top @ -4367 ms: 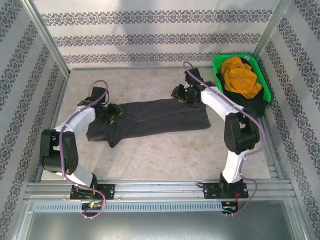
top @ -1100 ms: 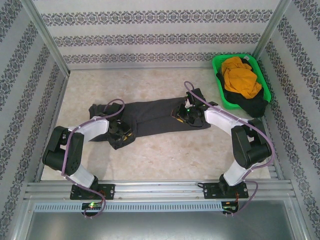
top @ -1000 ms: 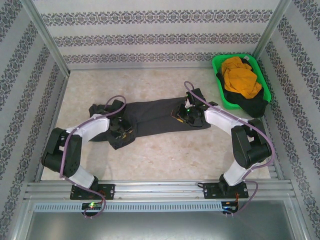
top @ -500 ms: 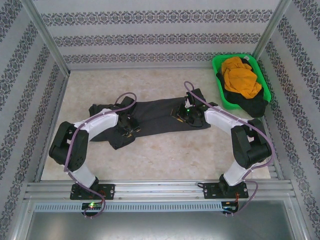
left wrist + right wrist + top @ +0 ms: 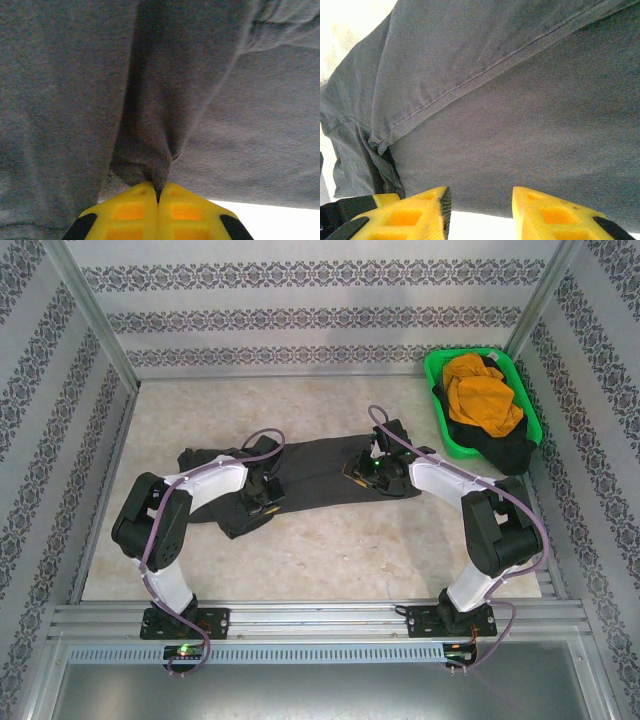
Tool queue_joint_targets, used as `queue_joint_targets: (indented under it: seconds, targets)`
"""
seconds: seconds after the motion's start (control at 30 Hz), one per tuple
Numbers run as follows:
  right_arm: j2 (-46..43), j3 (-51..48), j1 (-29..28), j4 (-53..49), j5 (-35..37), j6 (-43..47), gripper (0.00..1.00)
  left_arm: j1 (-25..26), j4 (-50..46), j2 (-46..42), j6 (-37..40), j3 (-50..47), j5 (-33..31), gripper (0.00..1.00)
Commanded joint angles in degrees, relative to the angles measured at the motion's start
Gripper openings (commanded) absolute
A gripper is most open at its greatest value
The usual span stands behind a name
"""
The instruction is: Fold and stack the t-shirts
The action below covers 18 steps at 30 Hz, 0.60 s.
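Observation:
A dark charcoal grey t-shirt (image 5: pixel 310 470) lies stretched across the middle of the table, folded lengthwise. My left gripper (image 5: pixel 262 495) is shut on a pinch of its cloth near the left end; in the left wrist view the grey t-shirt (image 5: pixel 190 100) rises in a ridge from the closed yellow fingertips (image 5: pixel 172 205). My right gripper (image 5: pixel 366 475) rests open over the shirt's right part; the right wrist view shows the grey t-shirt (image 5: pixel 520 115) just beyond the spread yellow fingers (image 5: pixel 540 212). A mustard orange t-shirt (image 5: pixel 482 392) and a black t-shirt (image 5: pixel 500 448) sit in the basket.
The bright green plastic basket (image 5: pixel 436 375) stands in the far right corner, with the black cloth hanging over its near edge. Patterned walls with metal posts enclose the table on three sides. Bare tabletop (image 5: pixel 340 550) lies between the shirt and the arm bases.
My left gripper has travelled rightward along the shirt while open and has just closed on the cloth. The right gripper moved lower over the shirt's right part.

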<state>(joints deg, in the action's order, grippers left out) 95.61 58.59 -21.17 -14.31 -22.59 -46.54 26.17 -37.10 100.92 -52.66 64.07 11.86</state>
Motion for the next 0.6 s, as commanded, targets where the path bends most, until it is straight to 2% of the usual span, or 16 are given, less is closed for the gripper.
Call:
queue_joint_targets:
  seconds: [0.0,0.33,0.4,0.47,0.57]
  targets:
    - [-0.77,-0.14,0.84,-0.02,0.44,-0.43,0.39,1.25,-0.33,0.32,0.02,2.09,0.82,0.00]
    - [0.18,0.04,1.13,0.37,0.09,-1.26,0.38,1.61,3.17,0.94,-2.26,1.68,3.81,0.00]
    - [0.60,-0.13,1.13,0.74,-0.26,-1.70,0.38,1.65,5.17,2.07,-2.36,1.07,5.90,0.11]
    - [1.05,-0.23,1.17,1.21,-0.53,-2.25,0.38,1.64,7.02,2.30,-2.29,0.32,7.14,0.27]
    - [1.09,0.08,1.22,2.02,-0.70,-2.69,0.38,1.00,5.43,-1.08,-1.17,0.57,4.86,0.43]
